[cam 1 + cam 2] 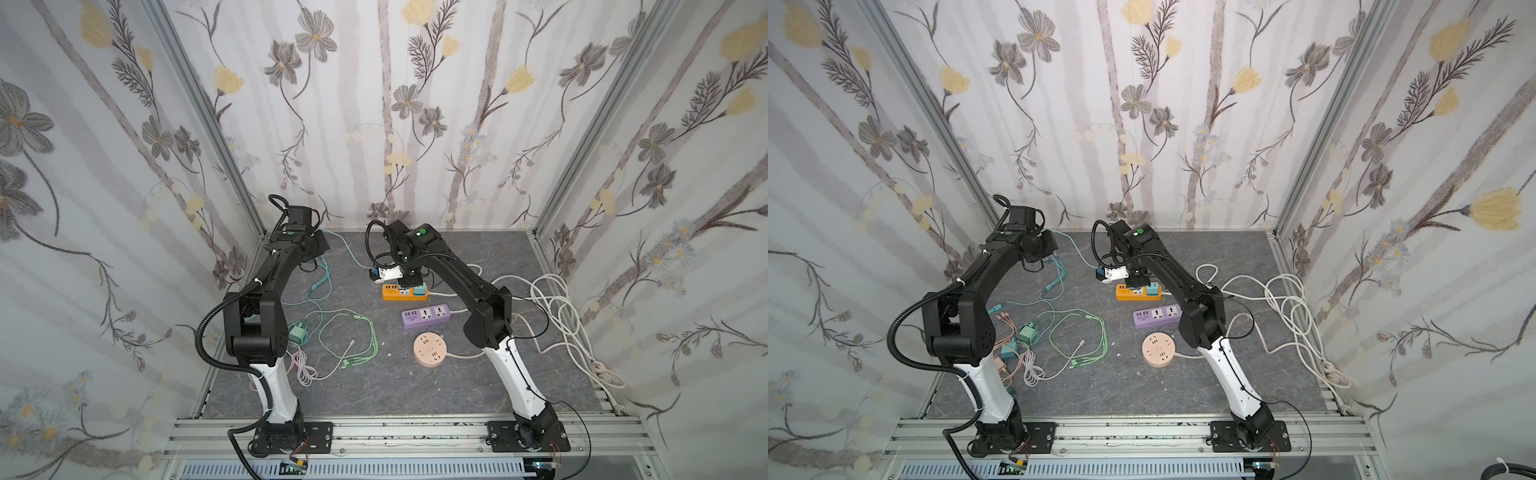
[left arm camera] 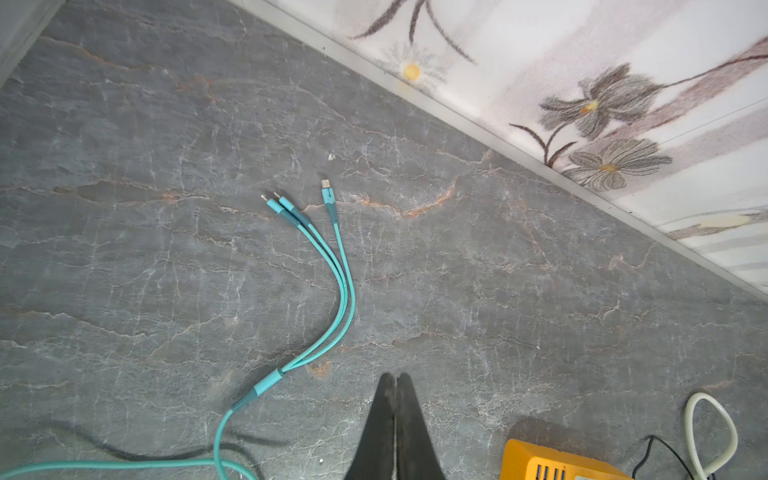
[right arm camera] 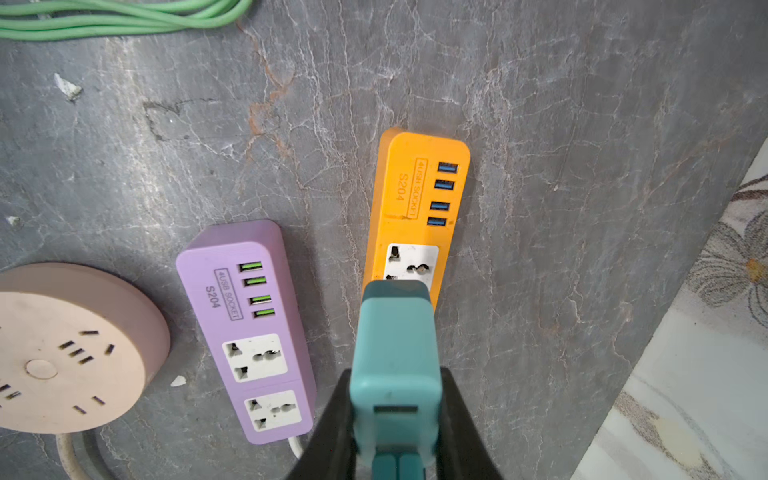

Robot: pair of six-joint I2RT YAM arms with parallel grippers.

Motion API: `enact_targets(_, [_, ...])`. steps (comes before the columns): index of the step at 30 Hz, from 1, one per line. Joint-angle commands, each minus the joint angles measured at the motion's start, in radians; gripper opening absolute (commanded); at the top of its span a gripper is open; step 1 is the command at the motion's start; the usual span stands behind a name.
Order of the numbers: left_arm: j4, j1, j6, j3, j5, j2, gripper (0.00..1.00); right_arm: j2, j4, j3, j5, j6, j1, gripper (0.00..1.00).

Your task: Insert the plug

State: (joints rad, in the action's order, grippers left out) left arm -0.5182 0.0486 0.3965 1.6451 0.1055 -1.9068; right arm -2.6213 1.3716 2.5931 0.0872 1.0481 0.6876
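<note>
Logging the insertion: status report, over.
Left pincer shut, empty. Right pincer shut on teal plug. Plug at orange strip socket, seating hidden. Purple strip alongside, not touching.

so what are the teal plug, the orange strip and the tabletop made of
teal plug: likely moulded plastic, matte, with soft rounded edges.
orange strip: plastic, smooth satin, printed lettering.
tabletop: looks like veined grey stone, possibly a printed laminate.

Teal plug (image 1: 420, 289) sits upon orange power strip (image 1: 392, 294), three-o'clock end; strip flat, tabletop (image 1: 457, 374) twelve-o'clock side. Seating indeterminate.
</note>
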Motion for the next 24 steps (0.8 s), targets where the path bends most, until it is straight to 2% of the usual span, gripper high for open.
enact_targets(1, [-0.013,-0.003,0.010,-0.007,0.002,-0.026,0.00,-0.025,-0.001,0.024,0.044,-0.023,-0.002,0.00])
enact_targets(9, [-0.013,-0.008,-0.005,-0.014,0.013,-0.044,0.00,-0.052,-0.039,0.019,0.015,-0.071,0.001,0.00])
enact_targets(24, [-0.016,-0.019,-0.010,-0.026,0.014,-0.041,0.00,-0.062,-0.019,-0.016,0.013,-0.047,-0.002,0.00])
